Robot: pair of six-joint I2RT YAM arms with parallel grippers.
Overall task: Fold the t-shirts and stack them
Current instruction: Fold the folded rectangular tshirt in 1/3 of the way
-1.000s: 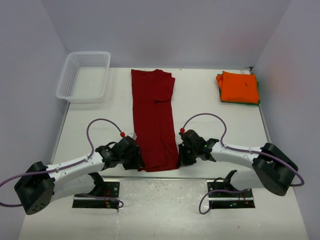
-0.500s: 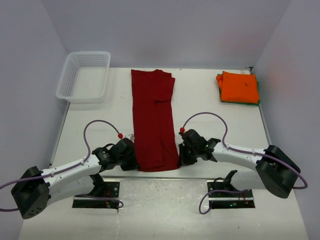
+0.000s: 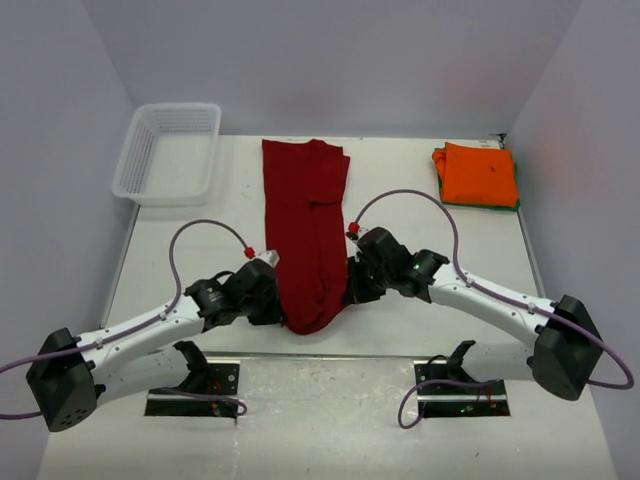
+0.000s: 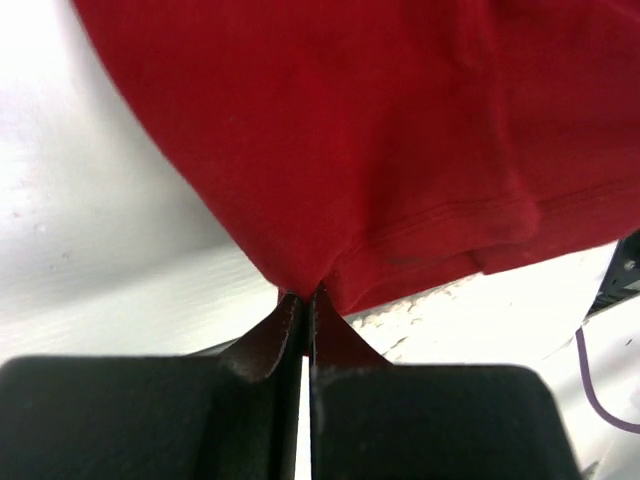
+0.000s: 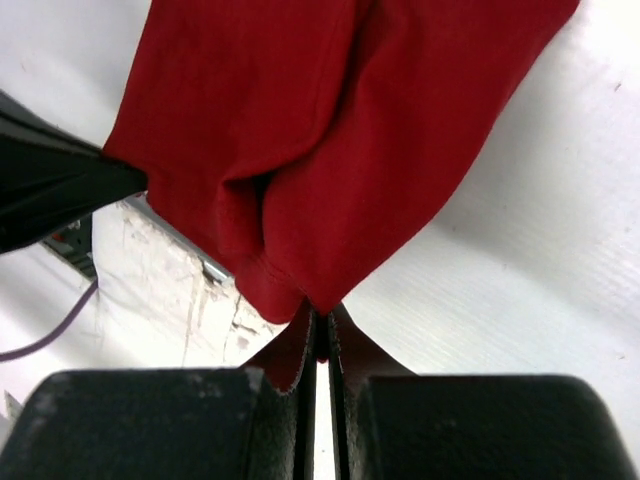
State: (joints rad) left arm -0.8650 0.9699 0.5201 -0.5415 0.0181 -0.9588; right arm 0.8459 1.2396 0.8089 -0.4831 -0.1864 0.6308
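Note:
The dark red t-shirt (image 3: 305, 215) lies folded into a long strip down the middle of the table. Its near end is lifted and sags between my grippers. My left gripper (image 3: 277, 297) is shut on the near left corner of the red cloth (image 4: 330, 170). My right gripper (image 3: 349, 282) is shut on the near right corner of the same cloth (image 5: 320, 150). The bright orange t-shirt (image 3: 479, 173) lies folded at the far right, on top of a green t-shirt (image 3: 480, 204) that shows only an edge.
A white mesh basket (image 3: 170, 152) stands at the far left corner. The walls close in on the left, back and right. The metal base plates (image 3: 200, 385) of the arms sit at the near edge.
Both grippers have risen and moved away from me with the near corners of the red t-shirt. The near end of the shirt has left the table and now hangs between them.

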